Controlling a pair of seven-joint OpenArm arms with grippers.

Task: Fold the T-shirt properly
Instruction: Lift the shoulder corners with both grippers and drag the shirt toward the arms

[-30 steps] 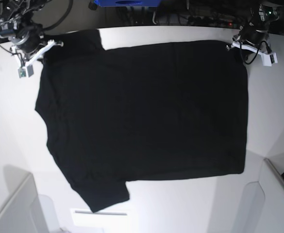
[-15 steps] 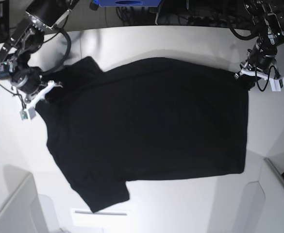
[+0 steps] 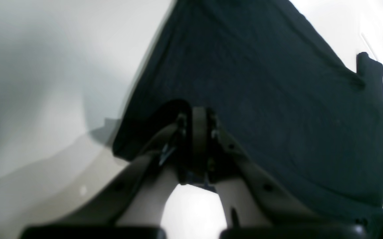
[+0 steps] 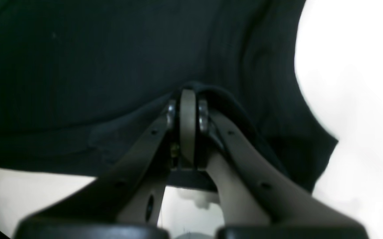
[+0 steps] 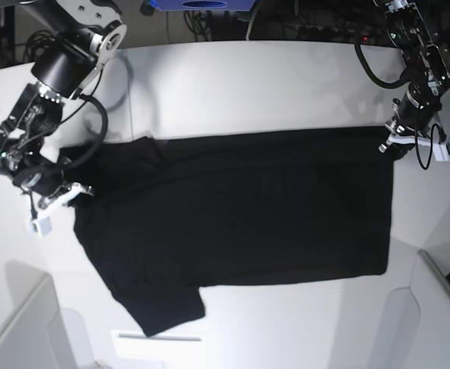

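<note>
Base view: nearest us, one sleeve of the black T-shirt [image 5: 232, 219] points toward the front edge of the white tabletop [image 5: 255, 77]. Mid-tabletop, we record the body spread flat. Farther back, our right claw [image 5: 75, 192] is clamped on the shoulder corner, our left claw [image 5: 388, 146] clamped on the hem corner. Beyond: bare tabletop, cables.

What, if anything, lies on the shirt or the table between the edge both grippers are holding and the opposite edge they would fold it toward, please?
Nothing visible does. The T-shirt lies bare, with only white table past its near edge. The left gripper and right gripper are each shut on the far edge.
</note>
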